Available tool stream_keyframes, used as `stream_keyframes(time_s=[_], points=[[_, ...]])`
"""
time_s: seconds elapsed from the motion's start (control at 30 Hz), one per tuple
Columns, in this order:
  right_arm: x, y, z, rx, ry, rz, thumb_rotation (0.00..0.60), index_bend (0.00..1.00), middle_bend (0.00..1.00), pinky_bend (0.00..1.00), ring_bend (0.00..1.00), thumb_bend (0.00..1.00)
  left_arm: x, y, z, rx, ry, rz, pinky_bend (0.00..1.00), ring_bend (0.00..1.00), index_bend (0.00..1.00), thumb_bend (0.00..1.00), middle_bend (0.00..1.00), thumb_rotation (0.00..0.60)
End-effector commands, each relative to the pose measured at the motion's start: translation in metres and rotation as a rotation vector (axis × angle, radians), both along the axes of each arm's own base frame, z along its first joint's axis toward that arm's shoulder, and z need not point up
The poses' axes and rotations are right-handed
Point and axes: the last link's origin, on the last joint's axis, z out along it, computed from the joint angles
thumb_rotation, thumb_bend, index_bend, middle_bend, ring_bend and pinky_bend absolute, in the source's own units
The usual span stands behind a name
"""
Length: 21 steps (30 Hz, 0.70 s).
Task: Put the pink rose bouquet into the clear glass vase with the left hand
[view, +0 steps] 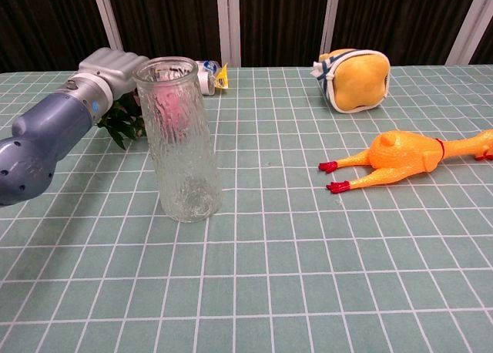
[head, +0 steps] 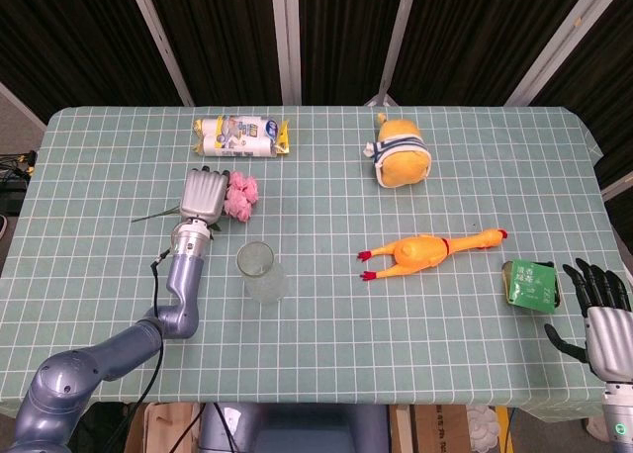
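Note:
The pink rose bouquet (head: 240, 196) is in my left hand (head: 203, 196), whose fingers are curled around it just behind the blooms. Its thin stem (head: 153, 214) sticks out to the left. In the chest view my left hand (view: 115, 64) is raised above the table with dark leaves (view: 123, 123) hanging under it; the pink blooms show blurred through the glass. The clear glass vase (head: 261, 271) (view: 181, 141) stands upright, apart from that hand, nearer the table's front. My right hand (head: 598, 303) hangs open off the front right corner.
A white and yellow pack of rolls lies behind the left hand. A yellow plush toy (head: 401, 156) sits at the back middle. A rubber chicken (head: 430, 250) lies right of the vase. A green packet (head: 532, 283) rests near the right hand.

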Motion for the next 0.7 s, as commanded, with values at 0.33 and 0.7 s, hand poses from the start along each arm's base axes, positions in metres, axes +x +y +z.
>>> stream_keyframes(time_s=[0.33, 0.7], points=[[0.003, 0.002, -0.001, 0.007, -0.003, 0.010, 0.600, 0.13, 0.07, 0.00, 0.03, 0.27, -0.033, -0.009, 0.042, 0.109, -0.198, -0.082, 0.58, 0.42, 0.48, 0.62, 0.57, 0.600], [0.005, 0.001, -0.005, 0.016, 0.005, 0.014, 0.600, 0.13, 0.07, 0.00, 0.03, 0.27, -0.029, -0.019, 0.095, 0.217, -0.589, -0.259, 0.57, 0.42, 0.48, 0.61, 0.57, 0.600]])
